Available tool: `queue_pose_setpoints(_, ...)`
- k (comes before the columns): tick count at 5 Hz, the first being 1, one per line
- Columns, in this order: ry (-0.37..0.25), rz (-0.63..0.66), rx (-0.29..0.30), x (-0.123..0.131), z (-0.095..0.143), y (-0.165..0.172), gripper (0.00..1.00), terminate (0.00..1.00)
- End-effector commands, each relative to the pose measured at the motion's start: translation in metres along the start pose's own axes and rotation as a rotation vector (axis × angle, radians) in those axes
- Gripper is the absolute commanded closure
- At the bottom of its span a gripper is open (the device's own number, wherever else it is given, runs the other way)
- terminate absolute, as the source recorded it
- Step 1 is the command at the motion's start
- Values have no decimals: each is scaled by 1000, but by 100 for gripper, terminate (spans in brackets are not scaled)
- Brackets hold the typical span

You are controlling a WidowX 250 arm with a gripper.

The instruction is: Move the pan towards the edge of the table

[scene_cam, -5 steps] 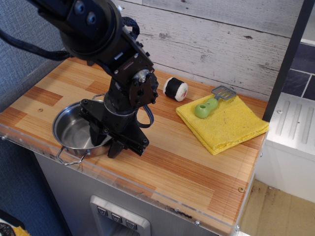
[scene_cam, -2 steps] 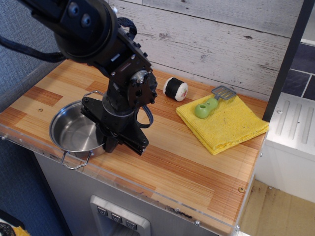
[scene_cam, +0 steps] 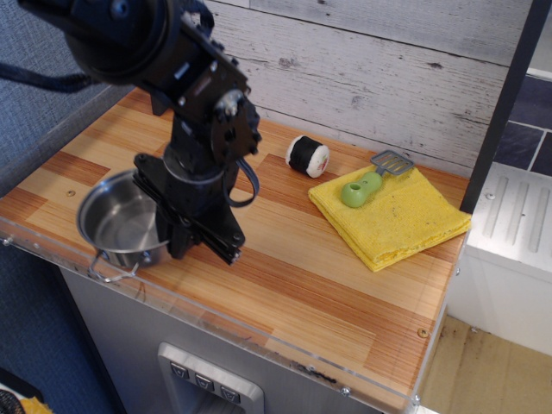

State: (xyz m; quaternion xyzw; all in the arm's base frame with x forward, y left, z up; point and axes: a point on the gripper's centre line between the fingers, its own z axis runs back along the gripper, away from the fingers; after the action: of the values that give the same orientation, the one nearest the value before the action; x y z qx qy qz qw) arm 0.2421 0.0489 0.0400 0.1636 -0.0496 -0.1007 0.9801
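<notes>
The shiny steel pan [scene_cam: 112, 222] sits at the front left of the wood-plank table [scene_cam: 328, 285], close to the clear acrylic rim. One of its wire loop handles [scene_cam: 110, 269] reaches over the front edge. My black gripper [scene_cam: 174, 246] points down at the pan's right side and is shut on the pan's rim, with one finger inside the pan and one outside. The arm hides the pan's far right rim and its other handle.
A folded yellow cloth [scene_cam: 405, 220] lies at the right with a green-handled spatula [scene_cam: 362, 185] on it. A black and white roll [scene_cam: 308, 156] stands near the back wall. A white appliance [scene_cam: 517, 224] is beyond the table's right end.
The gripper and the pan have moved together to the left. The cloth, spatula and roll have not moved.
</notes>
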Motion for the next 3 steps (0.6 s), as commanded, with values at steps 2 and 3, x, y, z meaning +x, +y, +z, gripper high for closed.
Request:
queue_pose_setpoints(2, -192, -271, 62, 61, 23, 29, 100, 0)
queue_pose_setpoints(3, -215, -381, 83, 75, 7, 29, 100, 0)
